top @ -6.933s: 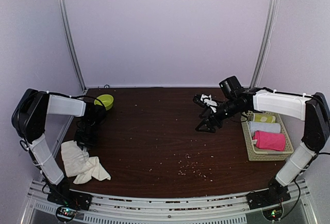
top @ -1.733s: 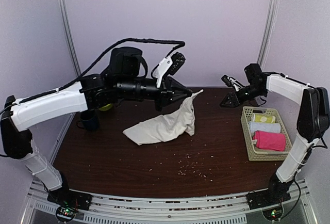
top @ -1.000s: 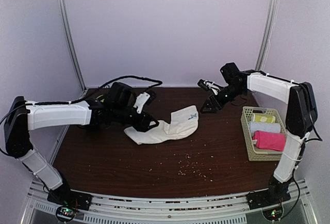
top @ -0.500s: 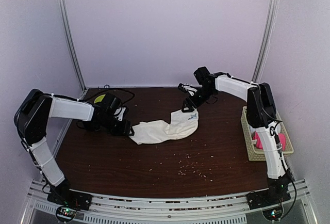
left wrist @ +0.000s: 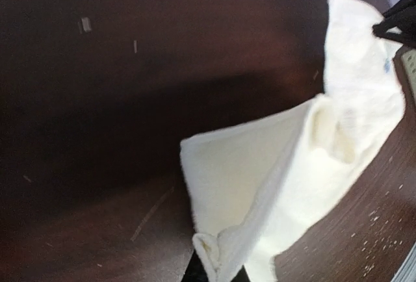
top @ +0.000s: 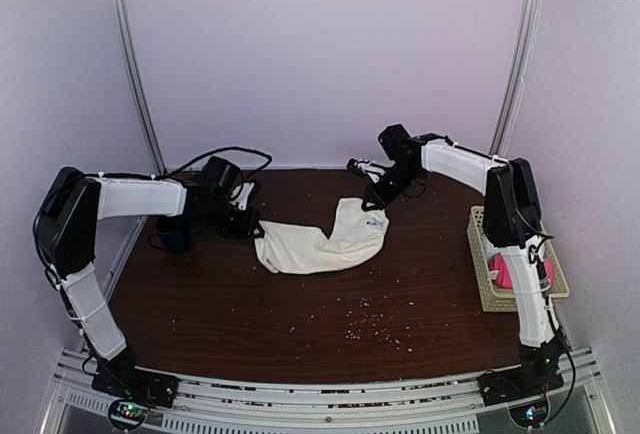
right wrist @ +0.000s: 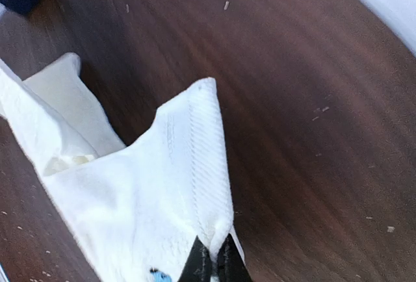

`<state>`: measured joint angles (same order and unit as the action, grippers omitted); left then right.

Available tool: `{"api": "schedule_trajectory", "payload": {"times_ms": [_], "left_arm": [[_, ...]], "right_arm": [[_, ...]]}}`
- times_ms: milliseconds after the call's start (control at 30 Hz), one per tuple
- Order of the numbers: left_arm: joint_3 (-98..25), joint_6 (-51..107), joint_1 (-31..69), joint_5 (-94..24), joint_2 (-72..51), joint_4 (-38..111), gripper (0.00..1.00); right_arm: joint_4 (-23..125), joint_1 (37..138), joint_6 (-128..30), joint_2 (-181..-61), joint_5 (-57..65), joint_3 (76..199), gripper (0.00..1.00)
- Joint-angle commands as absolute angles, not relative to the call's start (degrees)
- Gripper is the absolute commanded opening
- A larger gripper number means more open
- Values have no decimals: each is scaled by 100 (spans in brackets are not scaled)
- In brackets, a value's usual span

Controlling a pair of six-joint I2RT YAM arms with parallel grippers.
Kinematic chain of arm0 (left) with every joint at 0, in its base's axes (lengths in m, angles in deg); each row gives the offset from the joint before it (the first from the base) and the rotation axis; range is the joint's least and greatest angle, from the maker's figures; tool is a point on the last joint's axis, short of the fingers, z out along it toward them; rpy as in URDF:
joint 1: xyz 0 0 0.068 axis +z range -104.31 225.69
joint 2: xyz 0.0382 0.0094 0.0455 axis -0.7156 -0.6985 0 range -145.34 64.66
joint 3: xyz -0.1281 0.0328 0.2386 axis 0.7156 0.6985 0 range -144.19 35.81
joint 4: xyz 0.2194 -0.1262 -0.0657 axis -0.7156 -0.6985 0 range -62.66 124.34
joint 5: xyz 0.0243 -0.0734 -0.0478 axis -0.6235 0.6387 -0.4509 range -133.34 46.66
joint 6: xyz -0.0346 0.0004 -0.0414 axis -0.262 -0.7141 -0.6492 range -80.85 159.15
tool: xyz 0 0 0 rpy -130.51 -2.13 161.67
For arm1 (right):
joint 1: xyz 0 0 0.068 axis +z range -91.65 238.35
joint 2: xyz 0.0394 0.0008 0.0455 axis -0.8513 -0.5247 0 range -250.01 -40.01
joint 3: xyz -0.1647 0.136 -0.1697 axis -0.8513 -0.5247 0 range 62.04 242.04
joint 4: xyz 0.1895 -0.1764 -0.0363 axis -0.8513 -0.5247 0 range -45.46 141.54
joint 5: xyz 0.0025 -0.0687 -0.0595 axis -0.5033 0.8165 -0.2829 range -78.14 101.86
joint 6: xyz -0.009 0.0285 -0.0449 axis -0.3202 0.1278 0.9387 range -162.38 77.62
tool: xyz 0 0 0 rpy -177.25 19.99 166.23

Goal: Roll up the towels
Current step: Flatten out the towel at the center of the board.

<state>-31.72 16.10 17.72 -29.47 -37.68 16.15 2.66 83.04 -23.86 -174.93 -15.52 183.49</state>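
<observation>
A cream off-white cloth towel (top: pixel 320 241) lies slack across the middle of the dark brown wooden bench (top: pixel 300 324), stretched in a shallow curve from left to right with its middle sagging toward the near edge. The left pincer (top: pixel 252 226) sits at the towel's left end, low over the bench; in the left wrist view (left wrist: pixel 218 272) its tips are pressed together on a bunched corner of the cloth (left wrist: pixel 292 165), and the fabric fans away from them toward the right. The right pincer (top: pixel 372 201) is at the towel's far right corner; in the right wrist view (right wrist: pixel 212 259) its two fingers are pinched shut on the ribbed hem of the towel (right wrist: pixel 143 197), with a small blue mark (right wrist: pixel 156 274) just beside them on the cloth. That corner is raised a little off the bench, as is the left one. A dark blue cup (top: pixel 176 239) stands at the left edge, partly under the left arm. On the right, a tan woven basket (top: pixel 477 254) holds a bright pink towel (top: pixel 497 274), mostly hidden by the right arm. Pale crumbs (top: pixel 365 329) are scattered on the near part of the bench.
</observation>
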Motion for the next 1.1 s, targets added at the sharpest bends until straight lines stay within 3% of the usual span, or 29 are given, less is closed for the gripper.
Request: {"api": "schedule_trajectory", "payload": {"times_ms": [0, 133, 333, 400, 467, 600, 733, 933, 1067], "left_arm": [[-4134, 2318, 1770, -4165, -2295, 1197, 0], [-3500, 2329, 1766, -4198, -1668, 1154, 0], [-2214, 2416, 1290, -2394, -1597, 865, 0], [-2042, 2460, 1090, -2313, -1573, 473, 7], [-2037, 2543, 1019, -2090, -1588, 38, 23], [-2078, 2963, 931, -2039, -1099, -408, 40], [-2258, 2971, 1010, -2472, -960, -367, 51], [-2376, 2245, 1468, -3214, -1993, -75, 47], [-2347, 2081, 1528, -3318, -2396, 494, 47]], "right_arm": [[1256, 7463, -2914, -15757, -2531, 18431, 1], [2785, 6866, -2819, -14105, -3363, 16009, 5], [1964, 7245, -401, -12833, -3401, 13142, 20], [1506, 7331, 286, -12695, -3216, 12563, 32], [831, 7351, 1028, -12585, -3194, 12165, 46], [27, 7338, 1653, -12149, -2811, 11895, 55], [285, 7247, 849, -11885, -2863, 12292, 58], [1433, 7293, -970, -12683, -2537, 12738, 59], [1526, 7274, -1865, -13957, -1997, 13580, 49]]}}
